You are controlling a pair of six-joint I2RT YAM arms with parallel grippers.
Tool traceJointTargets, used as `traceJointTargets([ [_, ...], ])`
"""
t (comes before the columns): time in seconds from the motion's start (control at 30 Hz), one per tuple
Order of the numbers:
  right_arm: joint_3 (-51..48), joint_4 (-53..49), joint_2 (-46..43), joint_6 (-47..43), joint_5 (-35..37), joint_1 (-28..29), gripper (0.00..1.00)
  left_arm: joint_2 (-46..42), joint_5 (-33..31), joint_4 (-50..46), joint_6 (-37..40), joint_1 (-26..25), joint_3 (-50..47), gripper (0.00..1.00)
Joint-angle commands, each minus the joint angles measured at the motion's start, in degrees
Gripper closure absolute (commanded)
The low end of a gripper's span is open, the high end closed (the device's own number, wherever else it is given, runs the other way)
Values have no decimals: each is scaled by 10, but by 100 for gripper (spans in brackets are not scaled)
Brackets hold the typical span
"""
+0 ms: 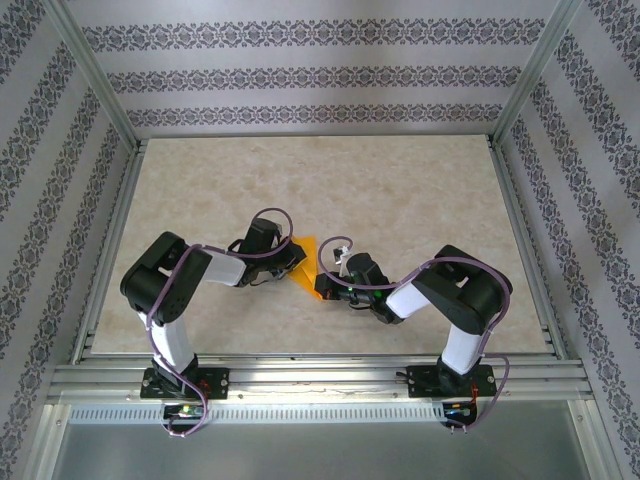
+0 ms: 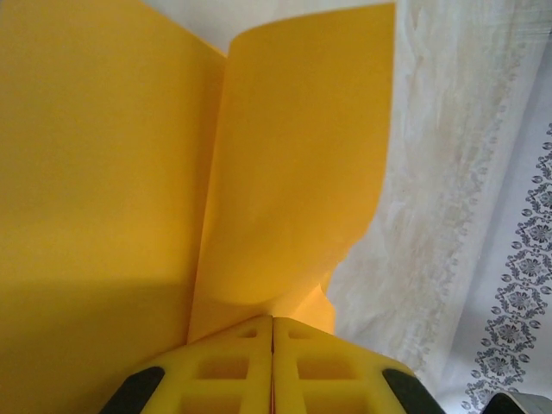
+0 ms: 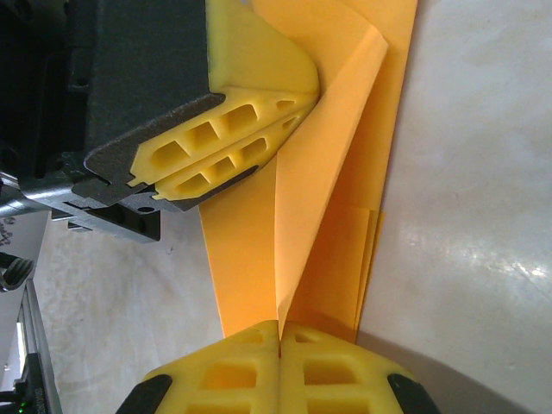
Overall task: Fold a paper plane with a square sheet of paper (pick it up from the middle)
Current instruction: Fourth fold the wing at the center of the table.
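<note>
**One orange sheet, two grippers clamped on it**

Paper: one thin, bright orange sheet of paper (image 3: 332,207). It is partly folded, with creases and overlapping flaps. It sits between the two arms, near the middle of the beige marbled table (image 1: 420,200).

Arms: two black robot arms, the left arm (image 1: 170,290) and the right arm (image 1: 455,300).

Grippers: two, each with yellow ribbed fingers.
- Left gripper (image 2: 272,321): fingers pressed together on one part of the sheet.
- Right gripper (image 3: 279,326): fingers pinched tight on the end facing it.

Obscured:
- From above, the grippers cover most of the sheet and leave an orange triangle showing.
- In the left wrist view the sheet runs off the frame at left.
- The number of layers is unclear.
- Whether the sheet touches the table cannot be told.
</note>
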Motion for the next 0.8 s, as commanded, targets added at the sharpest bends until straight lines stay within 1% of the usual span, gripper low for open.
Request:
traceJointTargets([
  [0.0, -1, -68, 17, -7, 9, -5, 99, 16, 10, -30, 20, -6, 9, 91],
  [0.1, -4, -66, 12, -8, 8, -5, 97, 19, 12, -45, 29, -6, 13, 91],
  [0.17, -4, -73, 0, -11, 8, -5, 91, 22, 14, -48, 31, -6, 12, 91],
  [0.23, -4, -75, -12, -13, 8, -5, 90, 23, 14, -47, 33, -6, 10, 91],
  [0.27, -5, -75, -19, -14, 8, -5, 87, 23, 14, -50, 34, -6, 10, 91],
  [0.3, -7, -89, -26, -14, 7, -5, 84, 23, 14, -53, 37, -6, 11, 91],
  [0.37, -11, -97, -46, -12, 6, -5, 83, 23, 16, -58, 42, -6, 12, 91],
  [0.43, -10, -122, -69, -14, 9, -6, 77, 24, 19, -58, 44, -6, 12, 91],
  [0.53, -10, -166, -106, -19, 18, -8, 75, 23, 20, -56, 44, -6, 11, 92],
  [0.57, -10, -178, -119, -18, 24, -8, 72, 23, 20, -56, 44, -6, 10, 92],
  [0.7, 14, -233, -159, -17, -6, -18, 72, 21, 20, -48, 42, -6, 5, 92],
  [0.77, 28, -248, -163, -17, -23, -19, 79, 21, 20, -45, 42, -7, 3, 92],
])
